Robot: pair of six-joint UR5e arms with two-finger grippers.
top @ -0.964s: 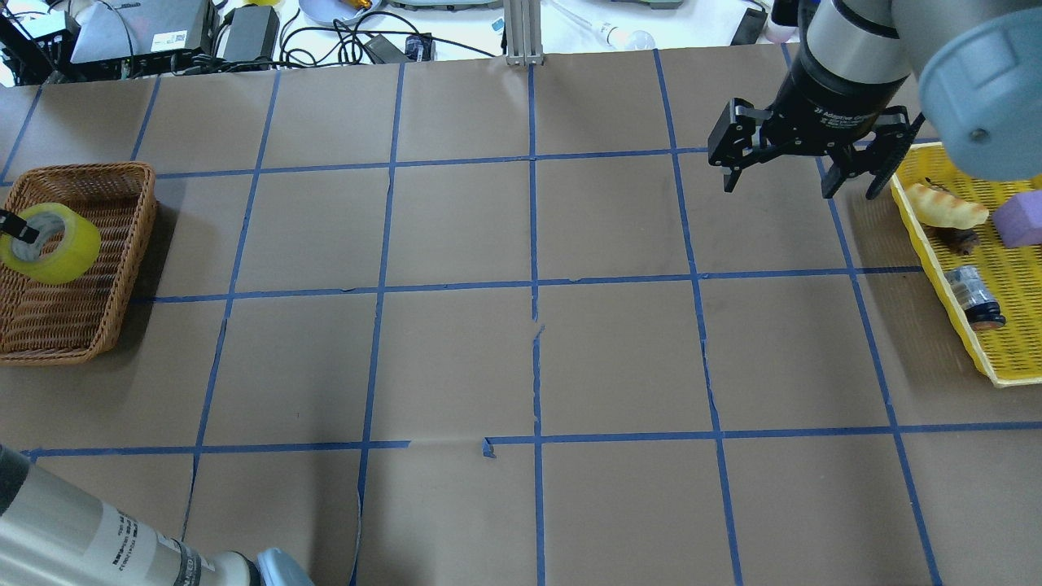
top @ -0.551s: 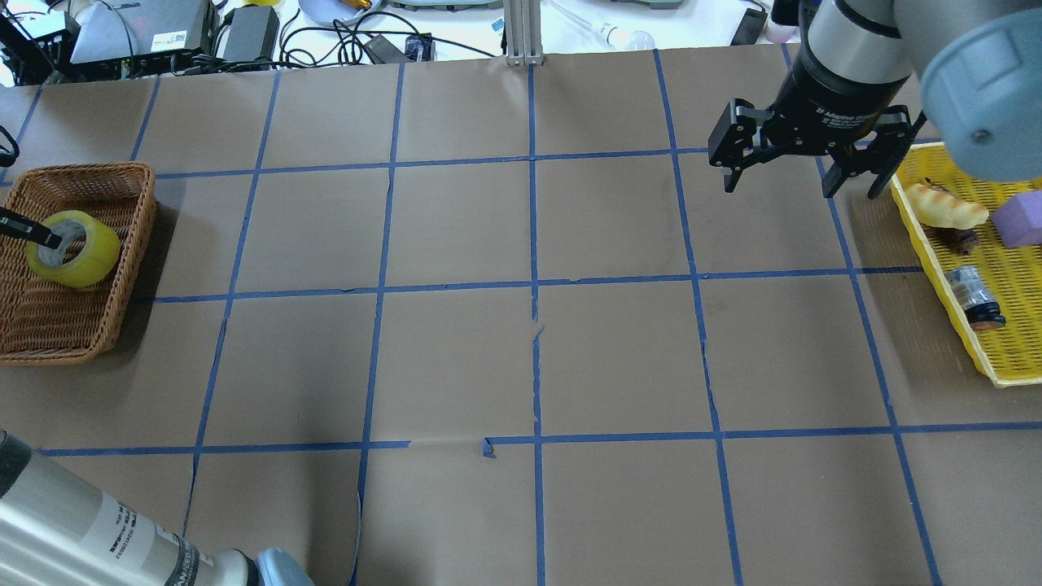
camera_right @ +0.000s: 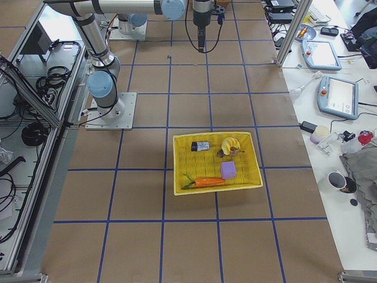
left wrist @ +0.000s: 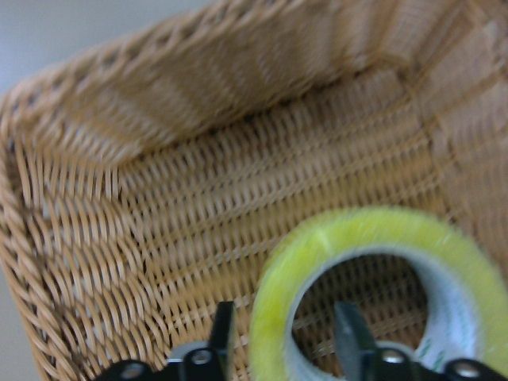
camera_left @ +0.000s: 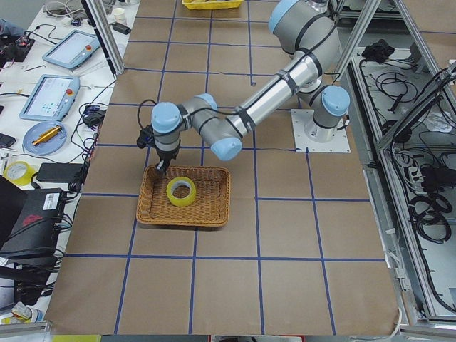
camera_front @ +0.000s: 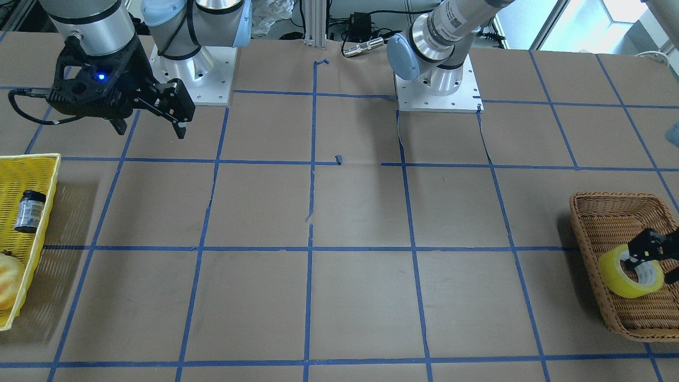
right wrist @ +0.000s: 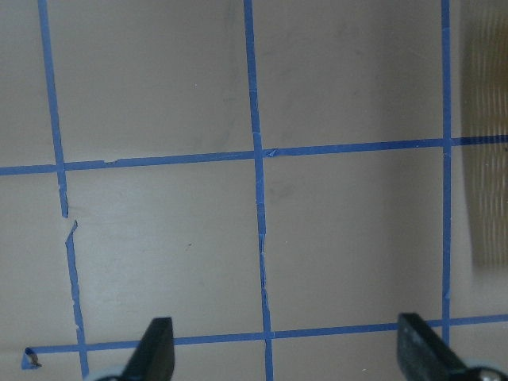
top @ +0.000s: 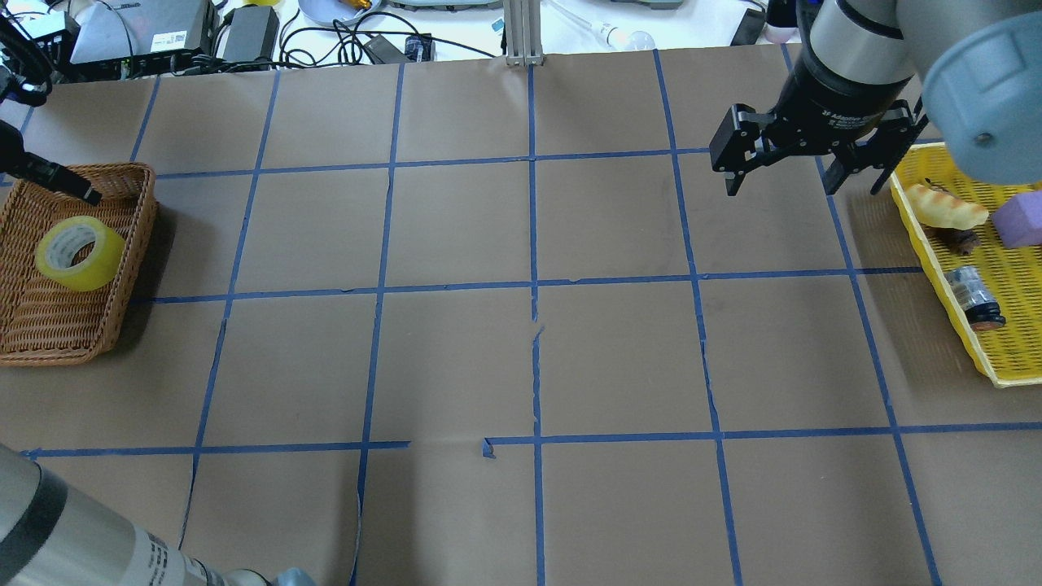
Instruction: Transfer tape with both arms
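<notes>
Tape [top: 94, 273] lies in basket [top: 151, 220]
Both jaws open, empty; transfer looks done, so left arm [camera_left: 271, 96] should lift clear.

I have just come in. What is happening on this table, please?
Two robot arms are working on a transfer job. The tape lies in the wicker basket at the robot's left end of the table. The left gripper is open, close above the roll. The right gripper hangs open and empty over the table, beside the yellow tray.
</notes>
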